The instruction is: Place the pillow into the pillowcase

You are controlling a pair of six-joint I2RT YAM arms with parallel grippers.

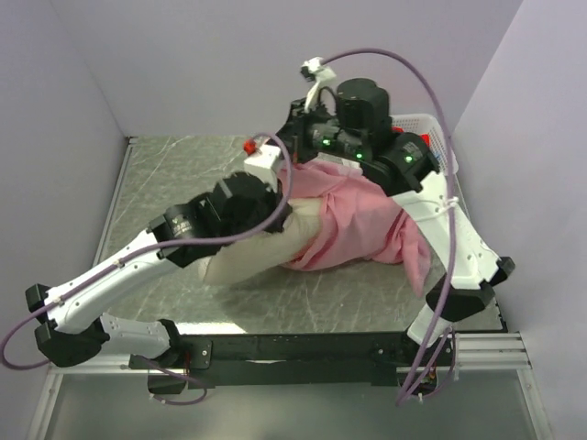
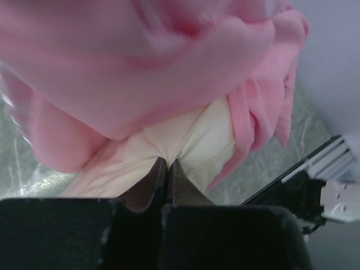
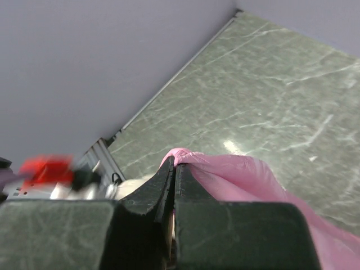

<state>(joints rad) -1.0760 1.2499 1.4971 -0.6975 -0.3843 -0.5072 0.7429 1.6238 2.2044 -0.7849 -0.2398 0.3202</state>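
The cream pillow [image 1: 246,258] hangs over the middle of the table, its right part inside the pink pillowcase [image 1: 356,225]. My left gripper [image 2: 167,161] is shut on a pinch of the pillow's [image 2: 194,138] cream fabric, just below the bunched mouth of the pillowcase [image 2: 140,67]. From above, the left gripper [image 1: 282,213] sits where pillow and case meet. My right gripper [image 3: 177,161] is shut on a fold of the pillowcase [image 3: 242,175] and holds it off the table at the back. A sliver of pillow [image 3: 132,188] shows below it.
A white basket [image 1: 429,124] stands at the back right behind the right arm. Lilac walls close in the grey marbled table [image 1: 174,170] on the left, back and right. A black rail [image 1: 303,346] runs along the near edge.
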